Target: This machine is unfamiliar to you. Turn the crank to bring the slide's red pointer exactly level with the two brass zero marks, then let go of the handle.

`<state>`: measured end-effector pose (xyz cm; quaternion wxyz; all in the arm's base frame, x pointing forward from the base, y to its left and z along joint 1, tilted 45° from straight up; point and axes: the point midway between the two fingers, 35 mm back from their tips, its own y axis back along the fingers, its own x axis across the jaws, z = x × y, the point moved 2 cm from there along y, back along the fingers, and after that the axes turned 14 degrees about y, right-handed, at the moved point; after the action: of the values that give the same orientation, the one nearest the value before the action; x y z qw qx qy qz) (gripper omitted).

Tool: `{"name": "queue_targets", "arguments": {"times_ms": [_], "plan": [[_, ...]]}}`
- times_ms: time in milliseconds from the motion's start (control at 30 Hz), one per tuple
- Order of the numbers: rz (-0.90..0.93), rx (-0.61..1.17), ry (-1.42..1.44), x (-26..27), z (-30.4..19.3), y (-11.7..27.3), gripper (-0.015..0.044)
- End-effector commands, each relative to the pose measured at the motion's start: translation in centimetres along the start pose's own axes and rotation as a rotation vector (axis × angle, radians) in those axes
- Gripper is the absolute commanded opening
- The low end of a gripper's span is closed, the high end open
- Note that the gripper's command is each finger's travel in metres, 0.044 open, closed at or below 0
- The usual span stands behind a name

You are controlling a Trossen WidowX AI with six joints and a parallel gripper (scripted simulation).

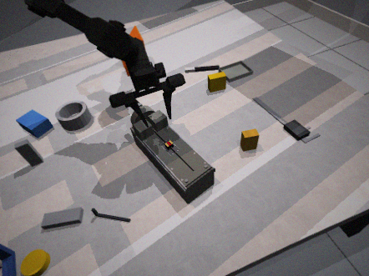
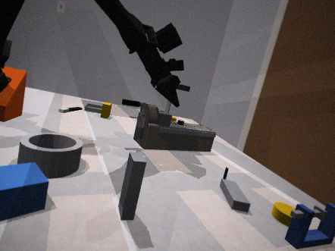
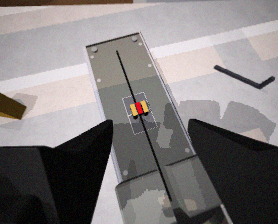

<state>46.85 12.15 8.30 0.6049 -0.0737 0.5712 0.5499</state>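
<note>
The grey machine [image 1: 200, 180] [image 2: 178, 139] [image 3: 115, 75] has a long slotted top and two raised blocks near a round end disc. Its red pointer [image 1: 169, 143] [image 3: 139, 108] sits between two brass marks and looks about level with them in the wrist view; a tiny offset cannot be ruled out. The crank's black handle [image 2: 131, 102] sticks out beyond the disc end in the exterior view; in the top view I cannot make it out. My gripper [image 1: 159, 122] [image 3: 150, 124] is open and empty, with its fingertips apart above the machine near the raised blocks, away from the handle.
A grey ring [image 1: 62, 122] [image 2: 28, 157] and a blue block [image 1: 33, 122] [image 2: 23, 191] lie to the left in the top view. Two yellow blocks [image 1: 216, 82] [image 1: 249, 140] stand right of the machine. A bent black rod [image 1: 113, 217] [image 3: 237, 77] lies near a flat grey bar [image 1: 63, 218].
</note>
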Motion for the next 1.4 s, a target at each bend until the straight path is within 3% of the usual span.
{"name": "queue_targets", "arguments": {"times_ms": [0, 267, 833, 1367], "plan": [[0.0, 0.0, 0.0, 0.0, 0.0, 0.0, 0.0204], [0.0, 0.0, 0.0, 0.0, 0.0, 0.0, 0.0], [0.001, 0.0, 0.0, 0.01, 0.0, 0.0, 0.0], [0.001, 0.0, 0.0, -0.03, 0.35, 0.31, 0.042]]}}
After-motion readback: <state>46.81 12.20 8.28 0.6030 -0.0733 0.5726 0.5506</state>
